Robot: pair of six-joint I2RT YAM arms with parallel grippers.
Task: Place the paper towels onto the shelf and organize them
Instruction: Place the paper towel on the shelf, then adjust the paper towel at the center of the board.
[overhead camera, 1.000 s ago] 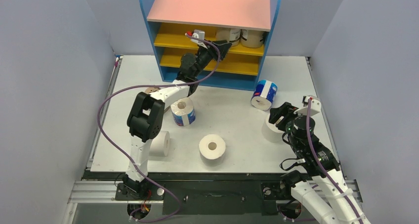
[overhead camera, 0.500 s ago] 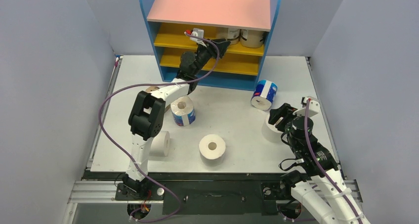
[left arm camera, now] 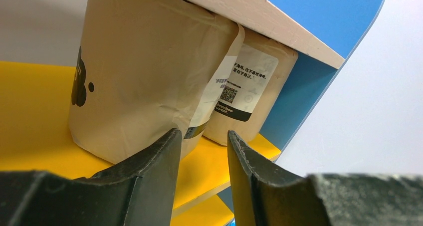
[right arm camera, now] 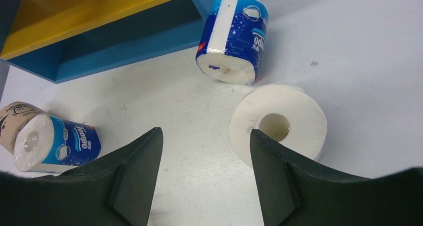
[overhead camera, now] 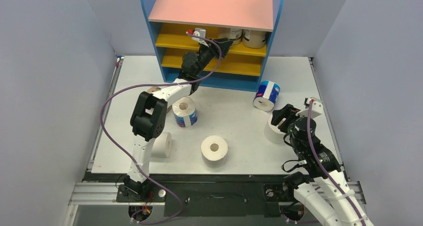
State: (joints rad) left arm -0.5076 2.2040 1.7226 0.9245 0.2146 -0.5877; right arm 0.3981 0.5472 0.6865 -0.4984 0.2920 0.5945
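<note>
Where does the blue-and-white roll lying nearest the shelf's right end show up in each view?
Top external: the blue-and-white roll lies right of centre, just in front of the shelf's right corner.
Left wrist: not in it.
Right wrist: the roll is at top centre, on its side.
Shared landmark: the shelf's blue panels show in all three.

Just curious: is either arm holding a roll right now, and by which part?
Neither. Left fingers and right fingers both stand apart, nothing between.

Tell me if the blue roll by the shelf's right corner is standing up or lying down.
Lying on its side. The blue roll shows its cored end facing sideways, its wrapper resting on the table.
</note>
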